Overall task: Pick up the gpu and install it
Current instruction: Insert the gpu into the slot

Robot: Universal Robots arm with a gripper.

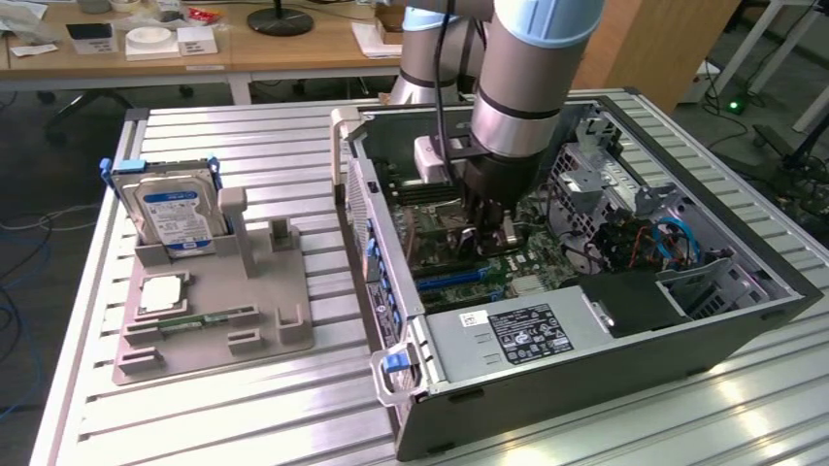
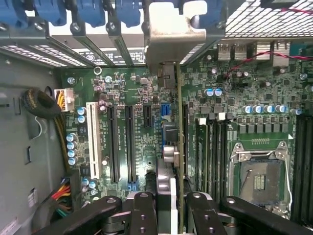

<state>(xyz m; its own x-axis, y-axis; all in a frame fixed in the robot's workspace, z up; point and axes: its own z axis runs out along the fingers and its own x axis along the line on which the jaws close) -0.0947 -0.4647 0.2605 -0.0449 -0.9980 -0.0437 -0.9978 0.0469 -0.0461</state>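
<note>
The gpu shows edge-on in the wrist view as a thin dark card, its silver bracket at the far end by the case's rear slot openings. My gripper is shut on it, one black finger on each side. The card hangs over the green motherboard, between the long black expansion slots and the memory slots; I cannot tell whether it sits in a slot. In the exterior view my gripper reaches down inside the open computer case, hiding most of the card.
A CPU socket lies beside the memory slots. Cables and a power supply crowd the case. On the exterior view's left, a grey fixture holds a hard drive, a chip and a memory stick.
</note>
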